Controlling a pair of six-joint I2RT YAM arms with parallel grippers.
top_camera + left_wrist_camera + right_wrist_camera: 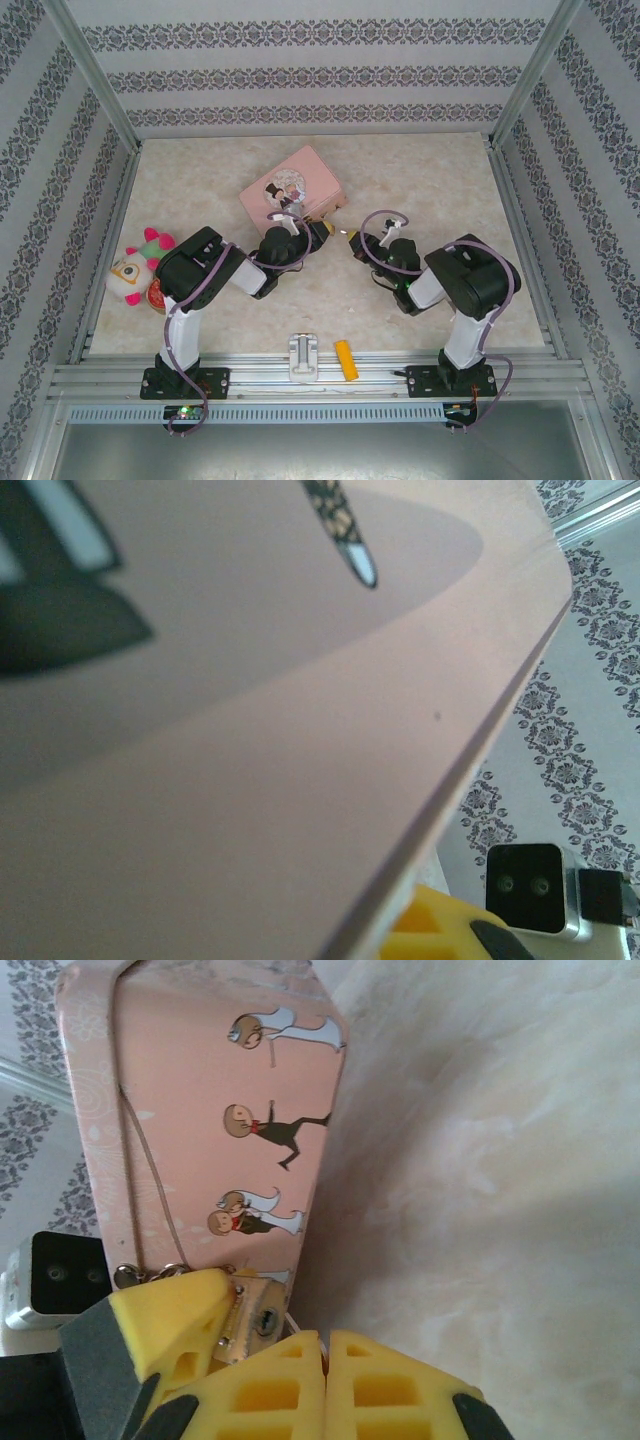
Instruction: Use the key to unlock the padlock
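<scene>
At the near edge of the bench [450, 190], a white bracket [302, 356] and a yellow-orange block [345, 360] lie side by side, close but apart. A plush toy [138, 268] sits by the left edge.

Further in, about mid-bench, the 2 arms point at each other. The right gripper [326, 1342] has its yellow fingers pressed flat together, with no gap between them. The key cannot be made out there.

Just past those fingertips is the padlock [255, 1322], a tiny brass-gold body. Its flat face is turned to the right wrist camera, and a round silvery keyhole sits in the middle of it. One finger [170, 1315] of the left gripper [318, 231] lies against the padlock's side. That gripper's other finger is hidden, so I cannot tell whether it is clamped on the padlock or apart.

Just beyond that finger are 2 small silvery loops, though it is unclear whether they are the shackle.

The padlock lies against the near end of the pink tin [190, 1110]. The tin is printed with little cartoon couples and stretches toward the far edge.
</scene>
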